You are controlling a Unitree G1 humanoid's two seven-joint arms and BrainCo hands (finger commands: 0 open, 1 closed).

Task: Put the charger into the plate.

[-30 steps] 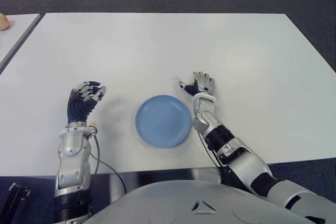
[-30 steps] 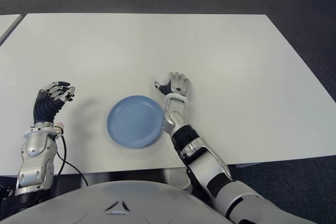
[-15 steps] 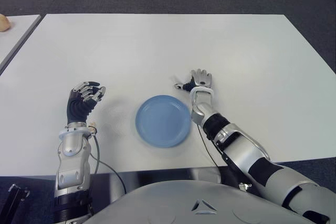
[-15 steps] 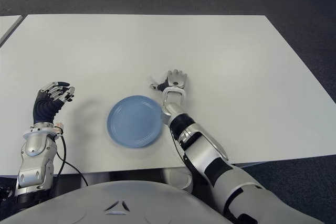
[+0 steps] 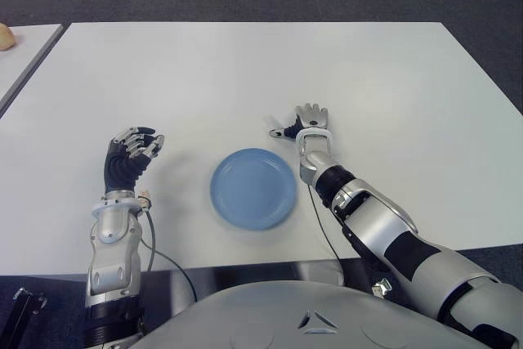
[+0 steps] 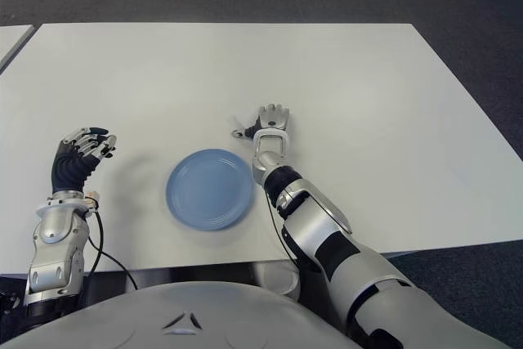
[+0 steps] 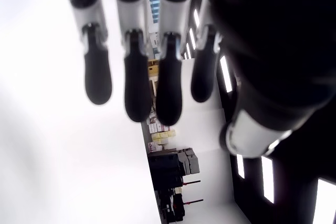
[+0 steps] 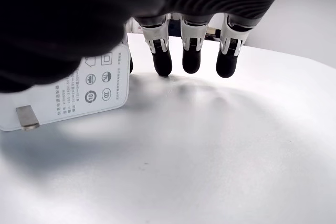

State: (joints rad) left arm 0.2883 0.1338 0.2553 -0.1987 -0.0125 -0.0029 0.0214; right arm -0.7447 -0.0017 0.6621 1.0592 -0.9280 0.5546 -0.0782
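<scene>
Just one charger [image 8: 63, 95] under right hand [image 5: 309, 119]; one plate [image 5: 254, 188].

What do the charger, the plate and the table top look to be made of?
Charger: white matte plastic by its look, with grey printed markings and a metal prong; the right hand is over it, grasp unclear. Plate: plain light blue with a soft sheen, plastic or glazed ceramic, not decidable. Table: smooth white, probably laminate. Left hand shows left of the plate.

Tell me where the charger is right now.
The charger lies on the white table under the right hand, seen clearly only in the right wrist view. That hand shows just beyond the blue plate, toward its right.
</scene>
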